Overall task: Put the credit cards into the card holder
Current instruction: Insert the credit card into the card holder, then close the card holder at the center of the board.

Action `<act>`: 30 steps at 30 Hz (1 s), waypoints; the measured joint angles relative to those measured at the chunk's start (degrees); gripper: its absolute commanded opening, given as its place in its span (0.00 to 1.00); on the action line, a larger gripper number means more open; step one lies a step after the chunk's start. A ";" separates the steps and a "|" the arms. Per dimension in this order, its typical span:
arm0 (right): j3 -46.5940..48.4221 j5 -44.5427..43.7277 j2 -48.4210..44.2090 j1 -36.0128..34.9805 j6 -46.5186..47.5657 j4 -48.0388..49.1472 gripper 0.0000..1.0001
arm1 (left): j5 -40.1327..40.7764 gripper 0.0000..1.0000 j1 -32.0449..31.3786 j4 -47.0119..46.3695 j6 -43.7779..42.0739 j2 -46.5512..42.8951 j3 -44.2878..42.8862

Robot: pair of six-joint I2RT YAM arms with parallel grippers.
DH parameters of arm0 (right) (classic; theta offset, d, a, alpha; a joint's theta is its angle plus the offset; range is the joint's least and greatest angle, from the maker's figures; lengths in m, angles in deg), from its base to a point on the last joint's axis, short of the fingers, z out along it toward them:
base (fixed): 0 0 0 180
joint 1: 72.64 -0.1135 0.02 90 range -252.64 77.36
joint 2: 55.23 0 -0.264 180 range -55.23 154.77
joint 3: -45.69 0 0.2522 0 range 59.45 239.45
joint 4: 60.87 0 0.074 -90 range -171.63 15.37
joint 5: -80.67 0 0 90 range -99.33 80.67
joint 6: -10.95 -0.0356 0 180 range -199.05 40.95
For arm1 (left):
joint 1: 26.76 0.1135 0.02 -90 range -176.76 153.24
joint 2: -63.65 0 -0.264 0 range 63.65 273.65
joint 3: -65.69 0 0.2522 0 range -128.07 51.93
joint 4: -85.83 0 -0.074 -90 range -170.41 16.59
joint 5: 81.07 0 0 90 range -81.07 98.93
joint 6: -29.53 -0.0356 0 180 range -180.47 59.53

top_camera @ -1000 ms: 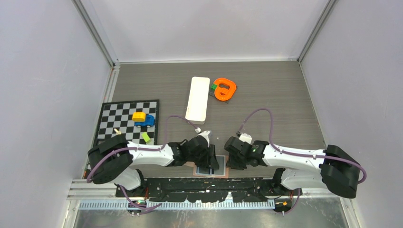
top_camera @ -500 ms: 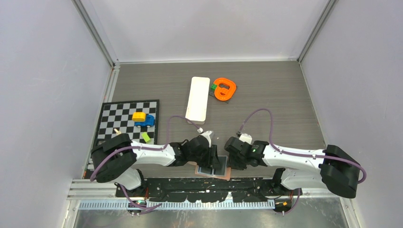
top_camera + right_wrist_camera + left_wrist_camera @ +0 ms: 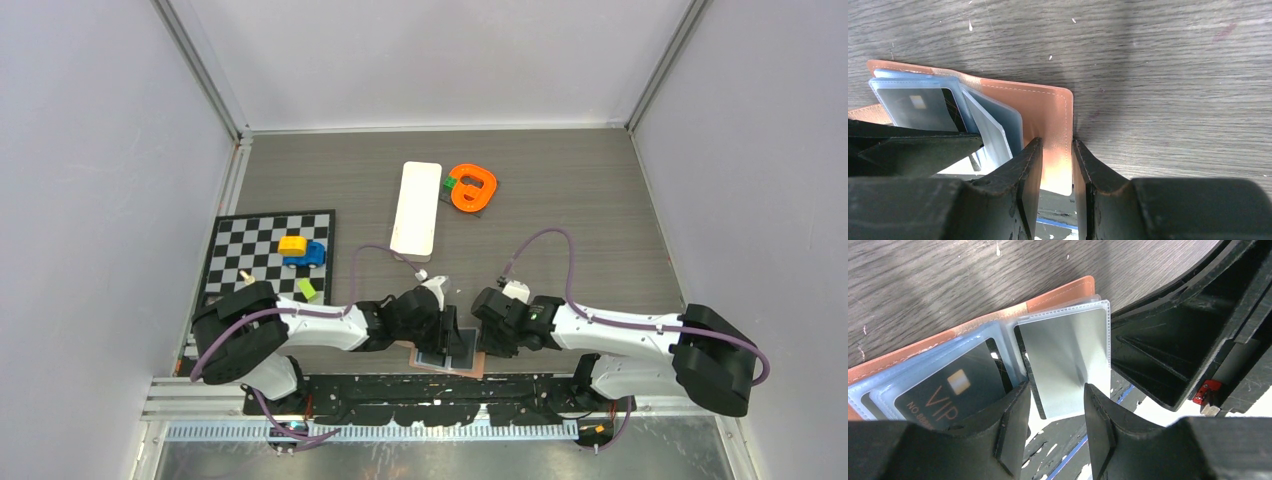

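Two arms meet at the middle of the tabletop's (image 3: 580, 200) near edge, the left arm (image 3: 320, 325) reaching in from the left and the right arm (image 3: 610, 330) from the right. Between them lies the card holder (image 3: 466, 354), opened out with its tan cover down and its clear sleeves up. Its near part hangs over the tabletop's edge.

The left fingers (image 3: 1010, 425) stand a little apart over one clear sleeve (image 3: 1065, 355) that holds a silver-grey card. The sleeve's near end runs into the gap between them — whether they pinch it or only rest on it, I cannot tell. Just left of it, another sleeve shows a black card (image 3: 953, 390) with a gold chip and the letters VIP.

The right fingers (image 3: 1023, 175) sit close together over the holder's right-hand cover flap, with tan leather showing in the narrow gap. One finger lies along the flap's right edge. Gripping or just pressing — I cannot tell.

By the left edge lies a checkered mat (image 3: 250, 235) carrying a yellow block (image 3: 292, 243), a blue toy car (image 3: 312, 254) and a green block (image 3: 307, 290). A white tray (image 3: 417, 208) lies toward the middle of the far edge, with an orange piece (image 3: 473, 186) just to its right.
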 measured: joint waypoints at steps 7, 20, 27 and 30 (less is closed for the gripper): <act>0.22 -0.09 0.09 0.00 0.00 -0.31 0.36 | -0.11 0.55 0.02 -0.61 -0.59 -1.20 0.76; 0.63 -3.15 -1.95 0.63 1.77 -5.16 0.39 | 4.09 0.75 12.81 27.06 -12.50 -18.73 -3.17; 0.63 -3.63 -2.05 0.72 2.23 -5.53 0.40 | 5.84 0.60 19.58 37.59 -14.95 -22.99 -0.72; 0.63 -3.76 -2.05 0.81 2.58 -5.55 0.40 | 5.16 0.50 19.78 38.86 -14.73 -22.99 1.09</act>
